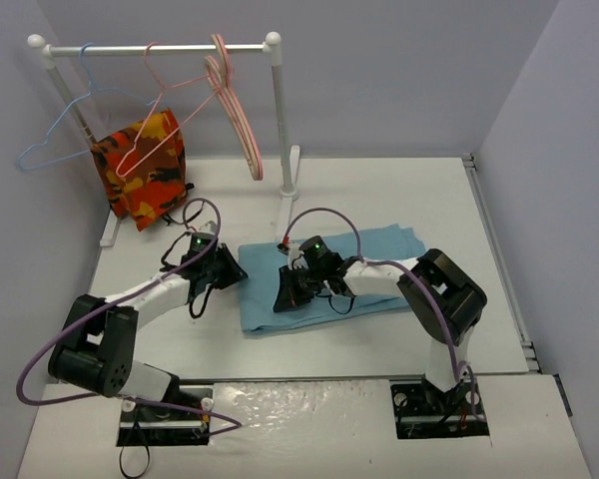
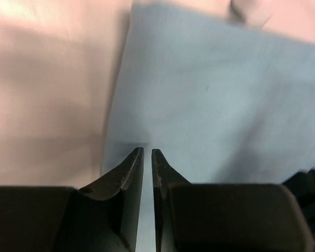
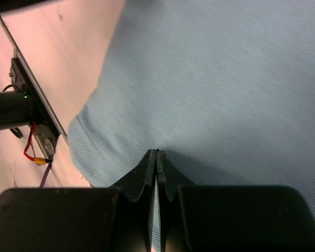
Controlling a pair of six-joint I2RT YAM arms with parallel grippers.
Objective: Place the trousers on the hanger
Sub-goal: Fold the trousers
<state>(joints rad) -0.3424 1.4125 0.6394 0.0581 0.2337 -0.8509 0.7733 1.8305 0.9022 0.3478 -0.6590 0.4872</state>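
The light blue-teal trousers (image 1: 354,274) lie flat on the table in the top view. They fill the left wrist view (image 2: 215,94) and the right wrist view (image 3: 226,79). My left gripper (image 1: 230,267) sits at their left edge, jaws closed to a thin slit on the fabric edge (image 2: 147,150). My right gripper (image 1: 285,292) is down on their near left part, jaws shut with the tips over the cloth (image 3: 156,152). The salmon-pink wire hanger (image 1: 143,130) hangs on the rail at the back left, away from both grippers.
A white rail (image 1: 160,47) on a post (image 1: 280,120) stands at the back. It carries a thin blue wire hanger (image 1: 55,130), thicker pink and beige hangers (image 1: 242,130), and an orange, red and yellow patterned cloth (image 1: 145,175). Walls close in on the left, right and back.
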